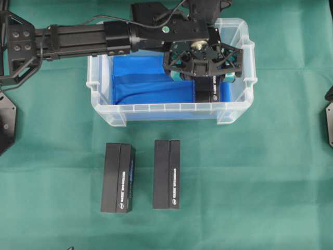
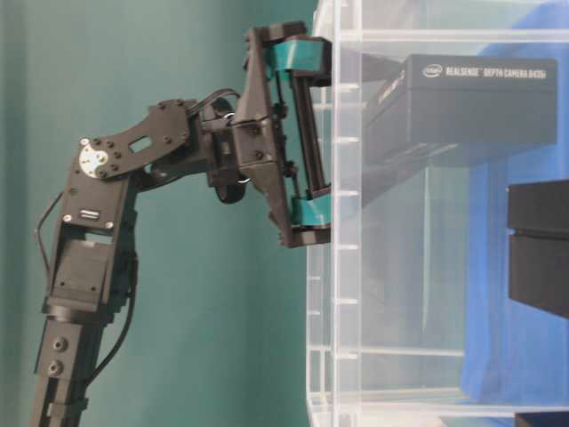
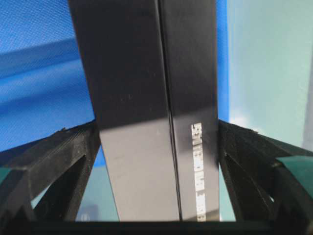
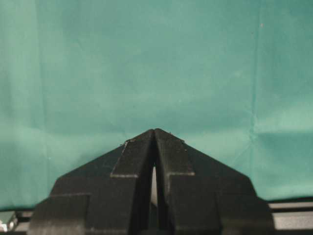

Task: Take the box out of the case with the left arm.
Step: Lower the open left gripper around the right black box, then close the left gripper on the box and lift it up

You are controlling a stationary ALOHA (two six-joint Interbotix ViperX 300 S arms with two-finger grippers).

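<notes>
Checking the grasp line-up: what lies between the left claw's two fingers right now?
The black box stands between the left claw's fingers, inside the case. The left wrist view shows this; whether the pads touch it is unclear.

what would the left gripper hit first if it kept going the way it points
The black box inside the clear case. The left gripper points down into the case with its jaws open on either side of the box, so it would likely slide down around it; contact with the sides is unclear.
</notes>
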